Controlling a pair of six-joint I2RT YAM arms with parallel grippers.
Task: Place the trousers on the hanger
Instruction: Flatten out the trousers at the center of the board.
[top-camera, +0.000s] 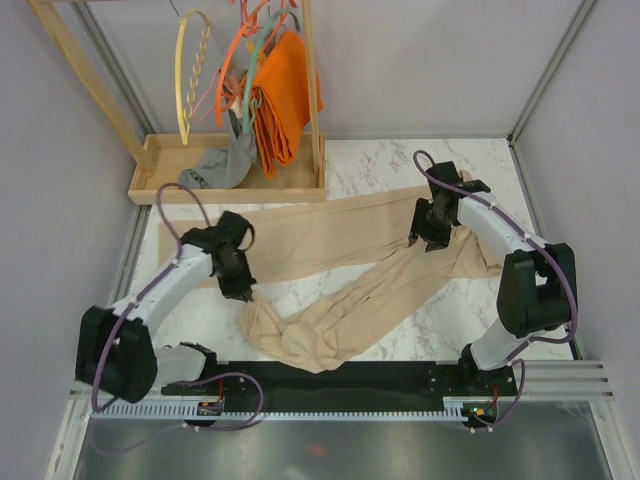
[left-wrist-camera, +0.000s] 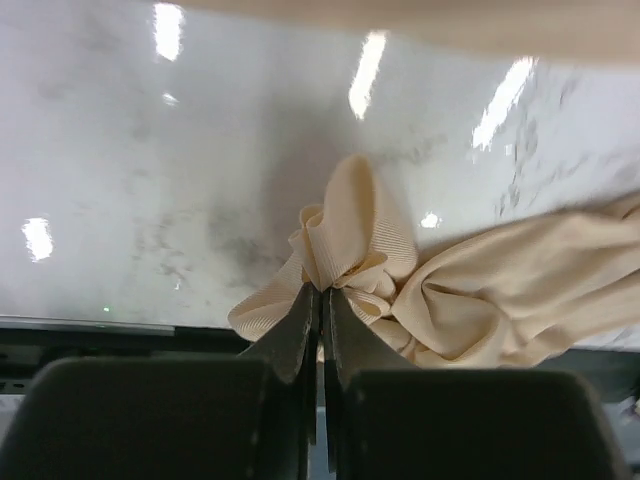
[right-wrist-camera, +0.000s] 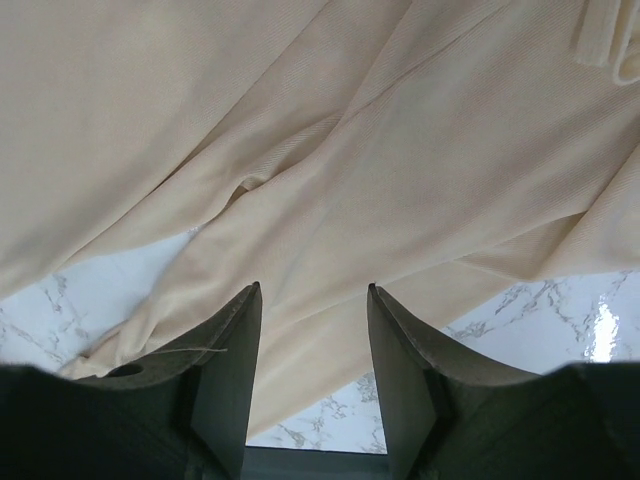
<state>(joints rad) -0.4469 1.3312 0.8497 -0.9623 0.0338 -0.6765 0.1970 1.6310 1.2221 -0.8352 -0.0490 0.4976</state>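
Left wrist view: the left gripper (left-wrist-camera: 320, 292) is pinching shut on a small ruffle of the trousers (left-wrist-camera: 500, 290) lying across the table (left-wrist-camera: 150, 150) (the right gripper (right-wrist-camera: 312, 300) is hovering open, empty). Lifting toward the hanger (top-camera: 192, 85), that thin bite could be slipping free.

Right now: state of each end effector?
Left end effector: closed, pinching a bunched fold of the trousers.
Right end effector: open above the trousers, holding nothing.
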